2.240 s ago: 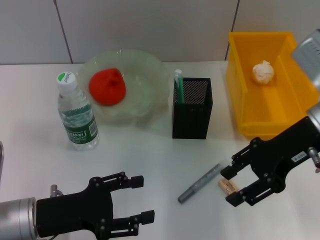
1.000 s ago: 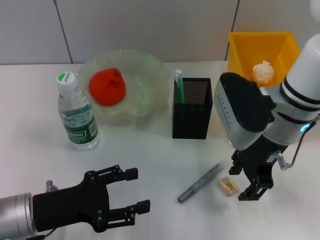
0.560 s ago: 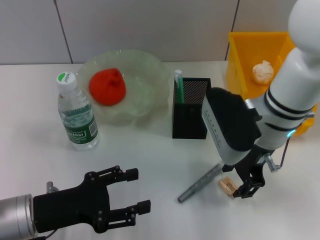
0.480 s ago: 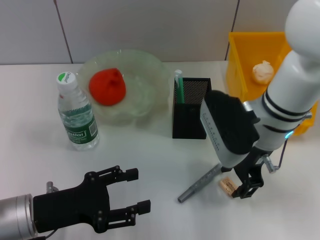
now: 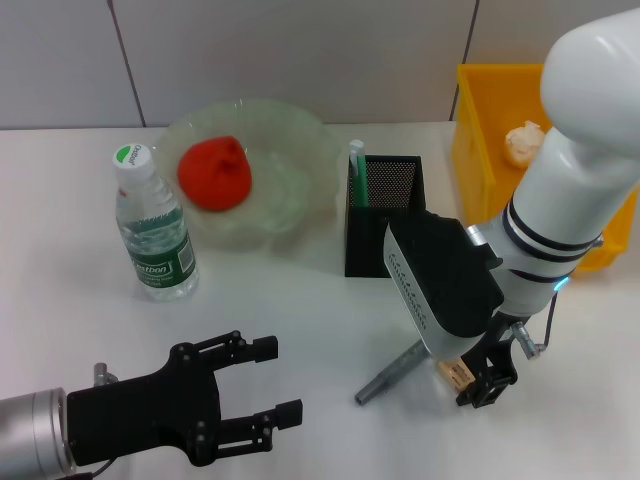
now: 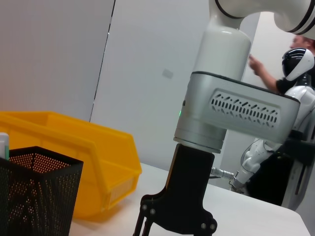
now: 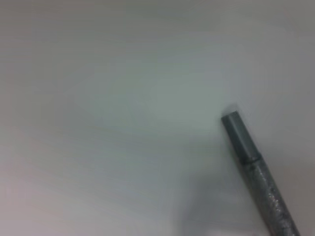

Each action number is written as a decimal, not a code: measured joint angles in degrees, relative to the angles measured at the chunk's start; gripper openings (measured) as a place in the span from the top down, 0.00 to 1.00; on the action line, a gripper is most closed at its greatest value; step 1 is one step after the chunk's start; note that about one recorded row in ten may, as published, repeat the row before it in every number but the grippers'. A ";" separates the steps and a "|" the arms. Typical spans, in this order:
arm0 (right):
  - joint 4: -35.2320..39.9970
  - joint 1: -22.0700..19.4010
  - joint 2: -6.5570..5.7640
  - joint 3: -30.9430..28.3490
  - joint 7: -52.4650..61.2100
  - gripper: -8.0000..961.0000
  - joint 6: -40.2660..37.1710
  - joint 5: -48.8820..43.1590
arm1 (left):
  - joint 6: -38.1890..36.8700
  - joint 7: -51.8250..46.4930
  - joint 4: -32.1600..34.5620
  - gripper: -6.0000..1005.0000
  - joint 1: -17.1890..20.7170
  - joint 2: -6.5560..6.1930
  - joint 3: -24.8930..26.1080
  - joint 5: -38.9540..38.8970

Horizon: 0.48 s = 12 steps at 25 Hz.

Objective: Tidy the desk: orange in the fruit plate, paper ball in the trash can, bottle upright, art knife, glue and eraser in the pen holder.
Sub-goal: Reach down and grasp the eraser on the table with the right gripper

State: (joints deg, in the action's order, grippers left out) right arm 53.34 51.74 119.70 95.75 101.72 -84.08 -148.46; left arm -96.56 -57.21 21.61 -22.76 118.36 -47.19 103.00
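Note:
The orange (image 5: pixel 215 172) lies in the fruit plate (image 5: pixel 300 130). Left of the plate, the bottle (image 5: pixel 150 225) stands upright. The glue (image 5: pixel 357 170) sticks up out of the pen holder (image 5: pixel 385 235), and the paper ball (image 5: pixel 524 143) rests in the trash can (image 5: pixel 480 150). On the table in front lie the art knife (image 5: pixel 385 378) and, to its right, the eraser (image 5: pixel 452 372). My right gripper (image 5: pixel 470 385) points down right over the eraser, hiding part of it. The right wrist view shows the art knife (image 7: pixel 253 162) on bare table. My left gripper (image 5: pixel 278 380) is open and empty near the front left.
The pen holder (image 6: pixel 34 191) and trash can (image 6: pixel 74 157) show in the left wrist view, with the right arm's wrist (image 6: pixel 221 113) in front. A person and another robot stand in that view's background. The art knife lies between my grippers.
My right arm has swung in from the right and shifted left and down until it is over the eraser. The left gripper has stayed almost still.

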 joint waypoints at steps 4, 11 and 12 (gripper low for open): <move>-0.06 0.02 0.00 0.16 0.09 0.39 0.03 0.06 | -0.08 0.00 -0.08 0.25 0.00 0.02 0.09 -0.10; -0.09 0.03 0.00 0.28 0.15 0.40 0.08 0.10 | -0.12 0.00 -0.30 0.25 -0.08 0.02 0.45 -0.12; -0.09 0.03 0.00 0.28 0.15 0.40 0.08 0.10 | -0.12 0.00 -0.42 0.25 -0.13 0.03 0.56 -0.12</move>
State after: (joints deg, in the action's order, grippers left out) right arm 53.26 51.77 119.70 96.02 101.88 -84.00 -148.35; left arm -96.68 -57.22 21.19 -22.90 118.38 -46.63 102.88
